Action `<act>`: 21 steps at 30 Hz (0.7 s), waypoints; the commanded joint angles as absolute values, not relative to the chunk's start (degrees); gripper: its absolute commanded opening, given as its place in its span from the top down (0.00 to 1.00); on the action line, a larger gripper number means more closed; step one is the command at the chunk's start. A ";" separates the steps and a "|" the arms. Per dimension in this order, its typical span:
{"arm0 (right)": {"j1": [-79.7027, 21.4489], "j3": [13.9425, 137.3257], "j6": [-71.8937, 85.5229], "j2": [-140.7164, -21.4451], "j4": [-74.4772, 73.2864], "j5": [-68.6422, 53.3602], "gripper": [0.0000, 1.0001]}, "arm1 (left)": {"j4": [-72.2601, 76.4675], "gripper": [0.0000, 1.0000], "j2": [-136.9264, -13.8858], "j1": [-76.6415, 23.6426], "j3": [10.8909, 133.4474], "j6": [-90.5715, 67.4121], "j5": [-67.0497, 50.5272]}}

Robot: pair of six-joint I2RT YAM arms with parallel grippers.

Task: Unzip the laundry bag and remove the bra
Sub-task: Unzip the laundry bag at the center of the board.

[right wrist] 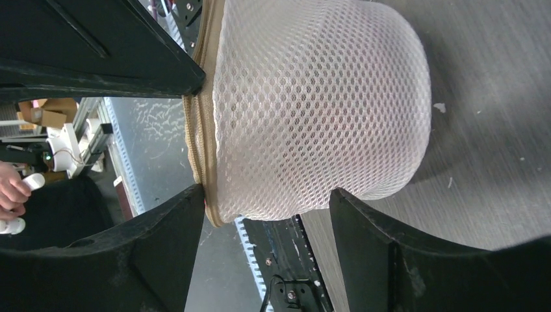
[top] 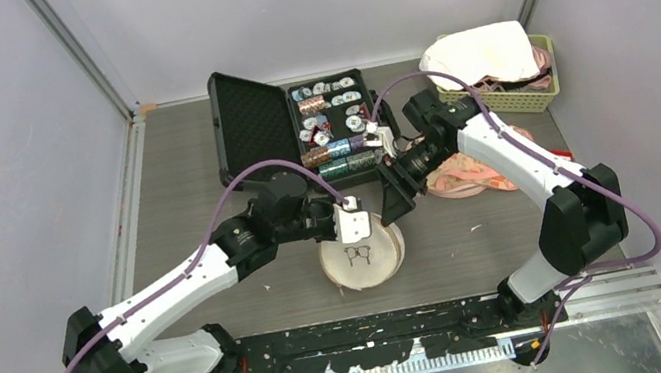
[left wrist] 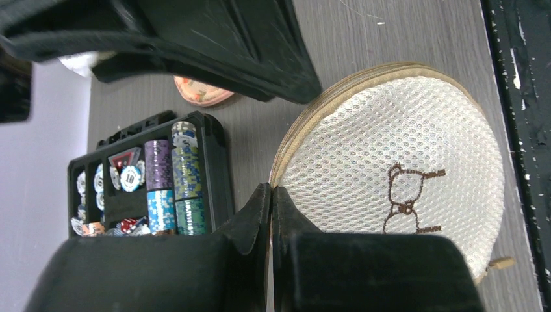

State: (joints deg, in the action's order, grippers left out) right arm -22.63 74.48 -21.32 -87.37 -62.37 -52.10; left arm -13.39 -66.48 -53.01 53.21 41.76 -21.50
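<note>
We see the round mesh laundry bag [top: 363, 254] at near centre, its zip looking closed, contents hidden by the mesh; the left gripper [left wrist: 271, 190] is pinched tight at the tan zip rim; the right gripper [right wrist: 266, 190] stands wide just beside the bag; farther back an open black case [top: 250, 124] holds poker chips [top: 334, 120]; far right, a green basket [top: 541, 45] holds white cloth [top: 481, 52].

A grey wood-grain table [top: 182, 171] carries a round mesh laundry bag [top: 364, 257] at 6 o'clock, an open black case [top: 250, 124] of poker chips [top: 341, 149] at 12, a green basket [top: 520, 99] at 2, and a pink garment [top: 466, 174] at 3.
</note>
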 commanded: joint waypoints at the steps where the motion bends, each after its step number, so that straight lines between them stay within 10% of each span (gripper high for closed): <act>1: -23.55 73.49 -21.90 -87.64 -60.40 -54.18 0.25 | -4.56 1.00 -65.03 -52.56 52.12 45.15 -22.05; 5: -24.38 75.31 -22.95 -89.62 -62.38 -57.48 0.28 | -0.64 1.00 -65.35 -52.48 50.24 47.03 -19.81; 13: -24.68 78.34 -23.73 -90.59 -64.48 -59.93 0.98 | 1.88 1.00 -64.73 -51.26 47.59 48.75 -18.51; 21: -23.90 79.06 -13.61 -88.17 -58.46 -57.30 0.99 | 0.39 0.87 -64.20 -47.88 46.28 45.15 -13.64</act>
State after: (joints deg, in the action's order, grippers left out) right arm -24.38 76.79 -20.18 -91.15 -62.43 -57.23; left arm -2.09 -66.19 -50.24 46.24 47.20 -16.73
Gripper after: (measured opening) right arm 0.030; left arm 0.092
